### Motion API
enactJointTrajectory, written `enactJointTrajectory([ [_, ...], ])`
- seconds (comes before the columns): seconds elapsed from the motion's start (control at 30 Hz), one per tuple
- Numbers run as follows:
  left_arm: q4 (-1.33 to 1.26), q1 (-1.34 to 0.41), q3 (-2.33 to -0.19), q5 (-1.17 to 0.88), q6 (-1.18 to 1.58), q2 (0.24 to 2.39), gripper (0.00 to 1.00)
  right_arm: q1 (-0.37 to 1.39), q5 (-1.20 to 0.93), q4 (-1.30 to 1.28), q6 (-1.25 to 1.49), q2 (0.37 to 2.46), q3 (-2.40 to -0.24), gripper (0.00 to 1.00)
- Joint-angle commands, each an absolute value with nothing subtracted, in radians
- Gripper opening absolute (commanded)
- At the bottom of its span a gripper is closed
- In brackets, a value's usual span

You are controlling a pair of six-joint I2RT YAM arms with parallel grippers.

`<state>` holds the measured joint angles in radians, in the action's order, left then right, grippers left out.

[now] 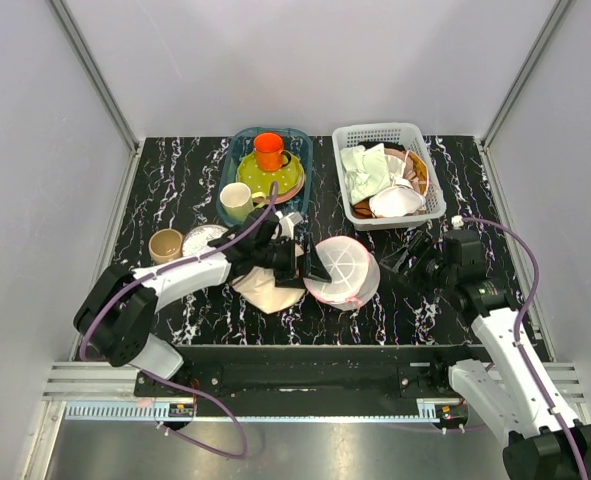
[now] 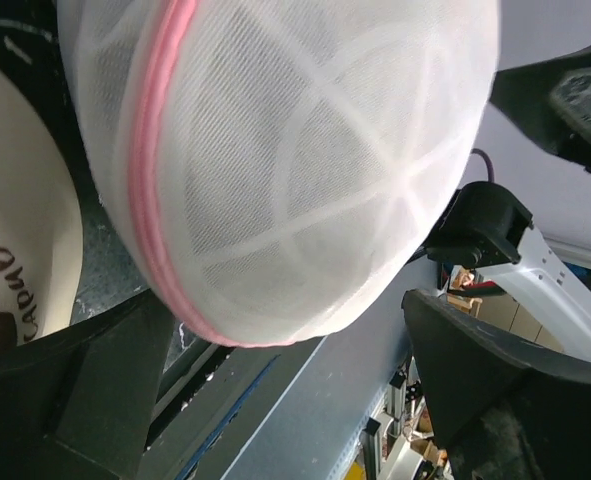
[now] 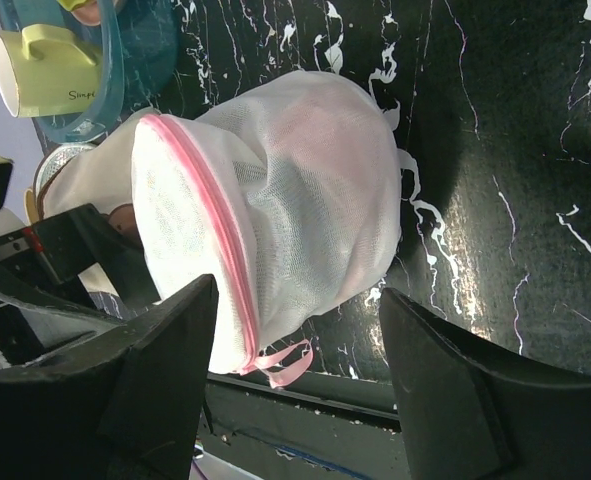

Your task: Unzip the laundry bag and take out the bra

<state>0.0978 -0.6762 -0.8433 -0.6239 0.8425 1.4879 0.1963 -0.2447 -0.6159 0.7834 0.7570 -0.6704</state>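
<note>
— What's on your screens, biggest first?

— The black marbled table (image 1: 175, 185) fills my overhead view. Along its far edge I see a white basket (image 1: 433, 190) of cloths on the right. Just left of it is a blue tub (image 1: 231, 158) of crockery.

— And the laundry bag?

— The laundry bag (image 1: 343, 272) sits near the middle of the table's near side, between my two arms. It's tipped up, so its ribbed face shows to the overhead camera. Where I can see the pink rim, it's zipped.

— The bra?

— On my right wrist camera a pink tint shows through the mesh. I take that for the bra (image 3: 320, 130), inside the bag, but I can't make out its shape.

— Grippers?

— My left gripper (image 1: 310, 265) is at the bag's left edge with its jaws spread wide and the mesh bulging between them. One of its fingers (image 2: 85, 400) lies close to the pink rim, and I can't tell if it presses. Nothing is pinched. My right gripper (image 3: 297, 300) is just right of the bag, its jaws less widely open and empty.

— Anything smaller?

— A beige cap (image 1: 265, 292) lies under my left forearm, just beside the bag. Further left a tan cup (image 1: 165, 245) and a silver round item (image 1: 203, 238) sit side by side. The smallest thing is a pink loop (image 3: 287, 365) hanging from the bag's rim. I can't tell whether it's a zip pull or a strap.
</note>
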Motion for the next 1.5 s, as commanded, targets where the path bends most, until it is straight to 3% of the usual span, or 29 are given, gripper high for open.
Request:
enactJointTrajectory([
  [0.0, 0.077, -0.676, -0.946, -0.597, 0.827, 1.488, 0.98, 0.201, -0.23, -0.587, 0.798, 0.735, -0.666, 0.74],
  [0.23, 0.103, -0.676, -1.078, -0.566, 0.799, 1.503, 0.99, 0.201, -0.222, -0.563, 0.801, 0.756, -0.657, 0.74],
  [0.57, 0.121, -0.675, -1.089, -0.541, 0.79, 1.526, 0.99, 0.201, -0.302, -0.462, 0.802, 0.854, -0.657, 0.76],
  [0.73, 0.166, -0.675, -1.088, -0.503, 0.747, 1.519, 0.99, 0.201, -0.34, -0.417, 0.83, 0.85, -0.623, 0.87],
  [0.9, 0.301, -0.675, -1.114, -0.428, 0.672, 1.511, 0.99, 0.201, -0.376, -0.403, 0.859, 0.812, -0.571, 0.88],
  [1.2, 0.429, -0.675, -1.048, -0.33, 0.644, 1.395, 0.99, 0.202, -0.478, -0.152, 1.038, 0.687, -0.391, 0.84],
  [1.47, 0.312, -0.675, -0.914, -0.362, 0.716, 1.302, 0.99, 0.259, -0.508, -0.052, 1.072, 0.791, -0.407, 0.68],
])
